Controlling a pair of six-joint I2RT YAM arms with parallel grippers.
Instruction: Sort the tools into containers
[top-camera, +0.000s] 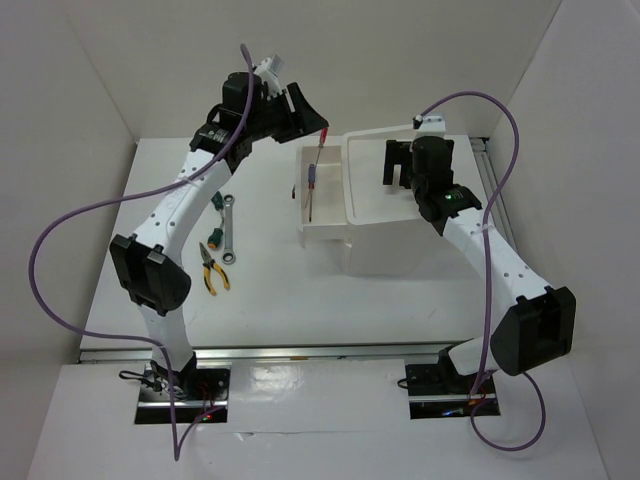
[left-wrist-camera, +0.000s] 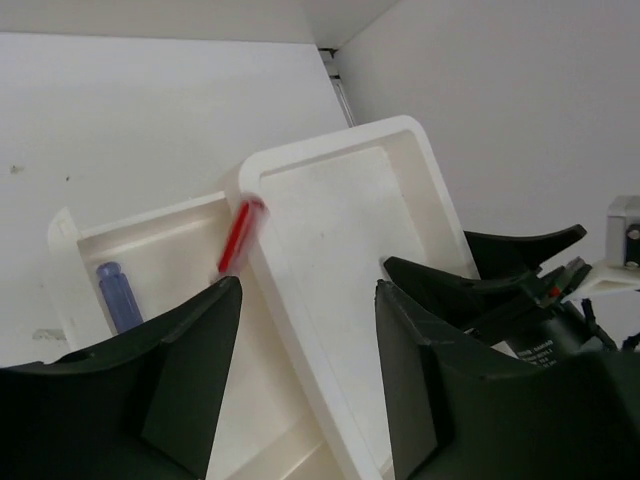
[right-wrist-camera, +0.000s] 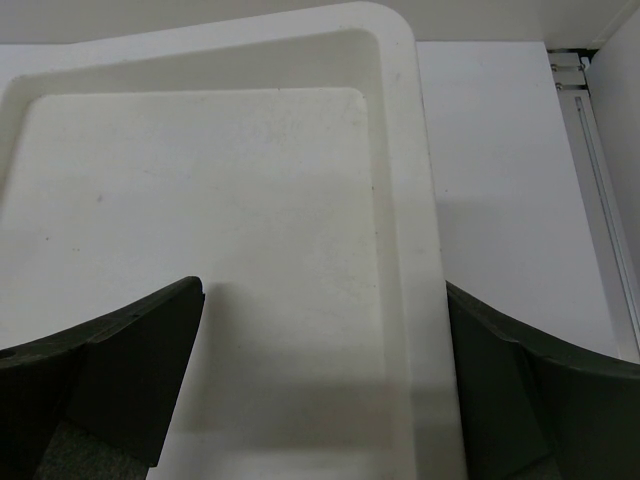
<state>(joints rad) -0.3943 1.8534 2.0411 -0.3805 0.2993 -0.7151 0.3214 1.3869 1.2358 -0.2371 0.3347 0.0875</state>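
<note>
The white box unit stands at the back, with one drawer pulled out to its left. A blue-handled screwdriver lies in the drawer and also shows in the left wrist view. A red-handled screwdriver is blurred at the drawer's far end, by the top tray's corner. My left gripper hangs open and empty above the drawer. My right gripper is open and empty over the top tray, its jaws wide apart.
On the table left of the box lie a green-handled screwdriver, a silver wrench and yellow-and-orange-handled pliers. White walls close in the back and sides. A rail runs along the right edge.
</note>
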